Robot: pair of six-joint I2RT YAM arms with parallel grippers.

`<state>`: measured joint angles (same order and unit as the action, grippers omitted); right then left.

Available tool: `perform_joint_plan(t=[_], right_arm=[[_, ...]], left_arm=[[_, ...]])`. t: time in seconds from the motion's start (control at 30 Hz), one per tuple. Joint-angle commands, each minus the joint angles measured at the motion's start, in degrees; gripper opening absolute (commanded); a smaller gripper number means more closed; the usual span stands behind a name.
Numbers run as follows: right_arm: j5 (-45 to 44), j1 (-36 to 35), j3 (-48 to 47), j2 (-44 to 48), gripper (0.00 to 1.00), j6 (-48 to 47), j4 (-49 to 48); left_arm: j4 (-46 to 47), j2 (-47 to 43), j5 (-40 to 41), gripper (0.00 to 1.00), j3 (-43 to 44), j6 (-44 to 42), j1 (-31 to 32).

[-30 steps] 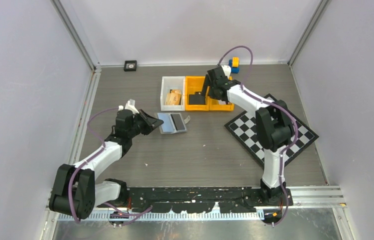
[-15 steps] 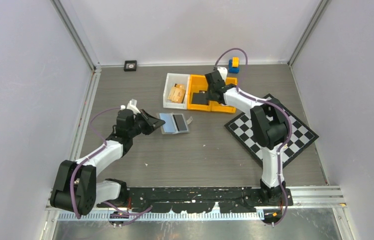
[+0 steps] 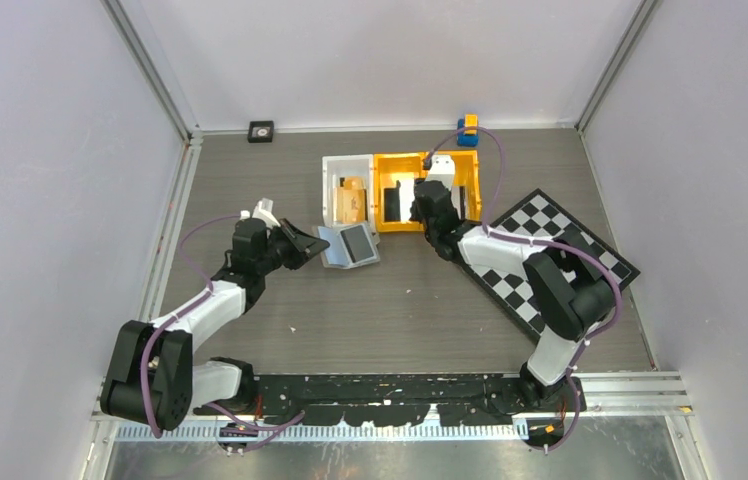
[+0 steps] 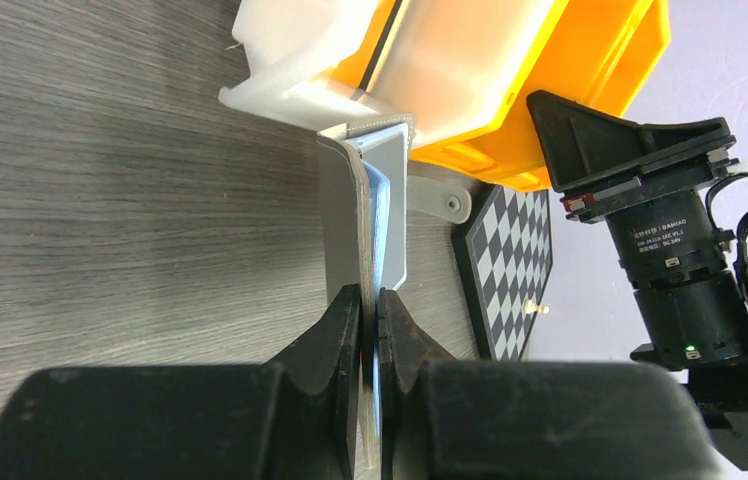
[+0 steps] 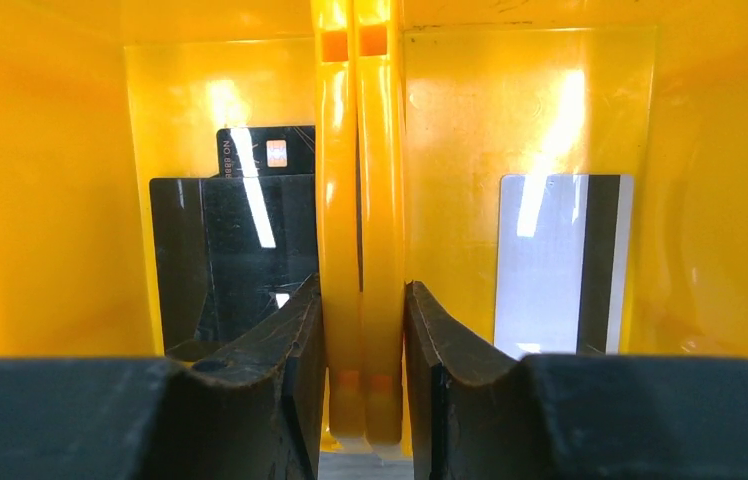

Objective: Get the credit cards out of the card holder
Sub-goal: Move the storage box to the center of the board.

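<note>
The grey card holder (image 3: pixel 350 245) is held open in the air by the white bin, and my left gripper (image 3: pixel 302 243) is shut on its left edge. In the left wrist view the card holder (image 4: pixel 350 220) is edge-on, pinched at the fingertips (image 4: pixel 370 310), its far end against the white bin (image 4: pixel 290 60). My right gripper (image 3: pixel 418 208) is shut on the two adjoining walls of the orange bins (image 3: pixel 395 170). In the right wrist view those walls (image 5: pixel 360 200) sit between the gripper (image 5: pixel 360 300) fingers. Black credit cards (image 5: pixel 235 250) lie in the left bin, a silvery one (image 5: pixel 562 265) in the right bin.
A white bin (image 3: pixel 330 190) holding a tan object (image 3: pixel 351 200) adjoins the orange bins. A chessboard (image 3: pixel 600 255) lies on the right under the right arm. A blue and yellow block (image 3: pixel 467 125) and a small black square (image 3: pixel 261 130) sit by the back wall.
My right arm turned a little over the bins and its jaws closed on the orange bins' middle walls. The bins shifted and turned. The card holder hardly moved.
</note>
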<state>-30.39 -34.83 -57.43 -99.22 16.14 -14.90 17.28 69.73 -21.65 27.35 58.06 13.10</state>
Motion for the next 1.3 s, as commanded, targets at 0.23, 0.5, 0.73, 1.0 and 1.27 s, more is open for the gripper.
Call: perform_joint_plan(t=[0.23,0.5,0.73,1.0,1.27], right_arm=[[-5.05,-1.1,0.83,-4.35,0.0,-0.04,-24.27],[-4.88,-1.09,-1.02,-8.93,0.0,0.34,-25.03],[-1.44,-0.73,-12.48,-8.61,0.0,4.36,-2.75],[5.96,2.28,-18.91,-11.74,0.12,7.35,9.29],[9.69,3.45,-21.07,-6.67,0.71,9.59,16.05]], left_arm=[[3.73,-0.32,-0.54,0.0,0.51,-0.34,0.04],[3.9,0.31,-1.1,0.0,0.76,-0.15,-0.01],[3.97,0.05,-1.07,0.0,0.64,-0.07,-0.01],[4.32,1.17,-1.76,0.0,0.96,-0.02,-0.01],[4.78,1.63,-2.48,0.0,1.07,0.26,0.04]])
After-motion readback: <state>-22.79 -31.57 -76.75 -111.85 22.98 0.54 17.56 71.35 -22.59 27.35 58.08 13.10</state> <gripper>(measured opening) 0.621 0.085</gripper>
